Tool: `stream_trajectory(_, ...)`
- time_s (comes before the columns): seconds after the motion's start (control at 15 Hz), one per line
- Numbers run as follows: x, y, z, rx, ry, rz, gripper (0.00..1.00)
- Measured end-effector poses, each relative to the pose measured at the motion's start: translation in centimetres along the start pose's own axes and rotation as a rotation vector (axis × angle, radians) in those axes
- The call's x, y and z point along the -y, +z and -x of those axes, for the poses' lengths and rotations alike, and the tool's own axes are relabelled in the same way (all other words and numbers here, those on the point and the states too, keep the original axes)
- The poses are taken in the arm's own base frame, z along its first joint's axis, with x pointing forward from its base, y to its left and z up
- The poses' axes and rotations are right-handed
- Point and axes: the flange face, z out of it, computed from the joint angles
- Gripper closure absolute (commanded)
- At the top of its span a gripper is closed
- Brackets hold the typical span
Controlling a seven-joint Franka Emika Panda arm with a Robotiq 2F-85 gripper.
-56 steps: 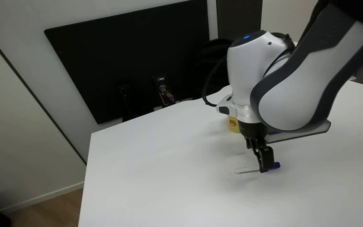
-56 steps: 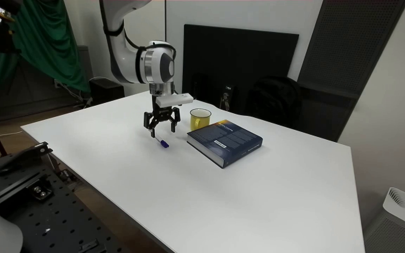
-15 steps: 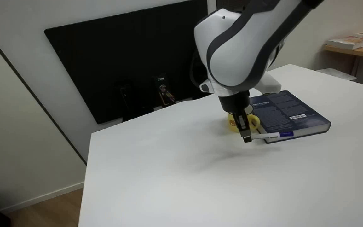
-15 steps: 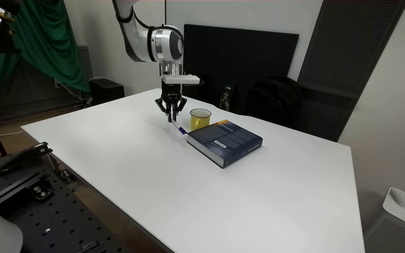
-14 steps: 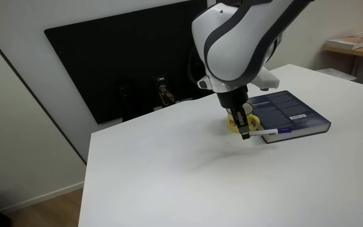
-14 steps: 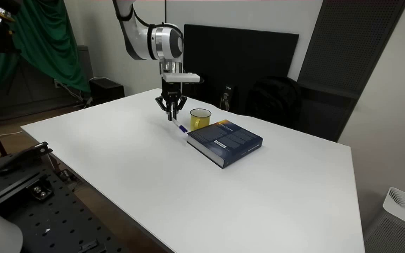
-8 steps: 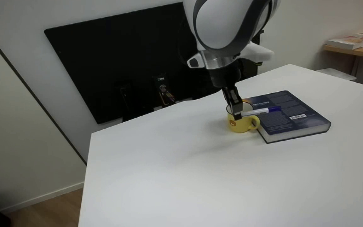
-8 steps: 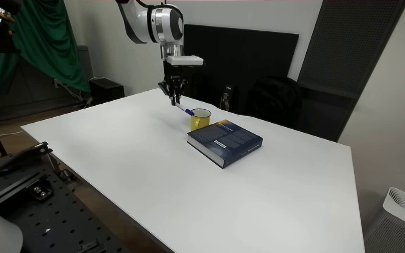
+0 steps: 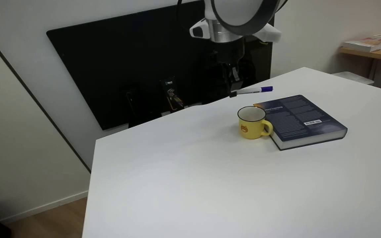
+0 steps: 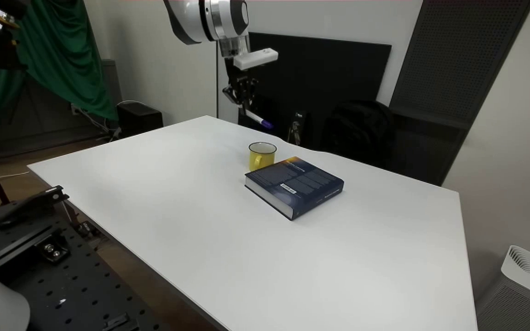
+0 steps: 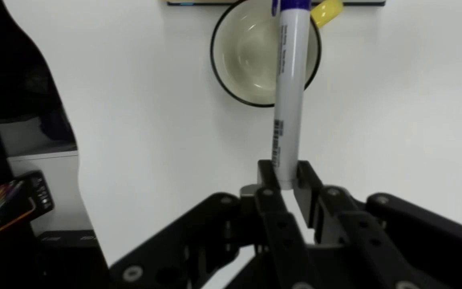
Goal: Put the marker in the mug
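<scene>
Marker (image 9: 253, 90) now higher; mug (image 9: 252, 125) unmoved

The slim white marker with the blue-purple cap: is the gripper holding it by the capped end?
No, in the wrist view the gripper holds the marker by its white end, the blue-purple cap at the far end.

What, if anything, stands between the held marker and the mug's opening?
Nothing visible: the gripper holds the marker higher than the uncovered mug. The book lies low beside the mug, not between.
</scene>
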Motion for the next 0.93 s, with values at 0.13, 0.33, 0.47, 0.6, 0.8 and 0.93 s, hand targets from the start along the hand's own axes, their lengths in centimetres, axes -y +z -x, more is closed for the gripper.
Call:
stream_trajectory(0.13, -1.1, -0.5, 1.0, -0.059, 0.021, 0.069, 0.96)
stream_trajectory(0.33, -2.0, -0.5, 2.4, -0.147, 0.064, 0.147, 0.96)
stream_trajectory(0.47, -1.9, -0.3, 2.9, -0.204, 0.103, 0.175, 0.96)
stream_trajectory(0.6, -1.3, 0.2, 2.9, -0.257, 0.146, 0.181, 0.96)
stream_trajectory(0.8, -0.2, 0.8, 2.7, -0.323, 0.195, 0.174, 0.96)
stream_trajectory(0.93, 0.3, 1.0, 3.0, -0.364, 0.235, 0.171, 0.96)
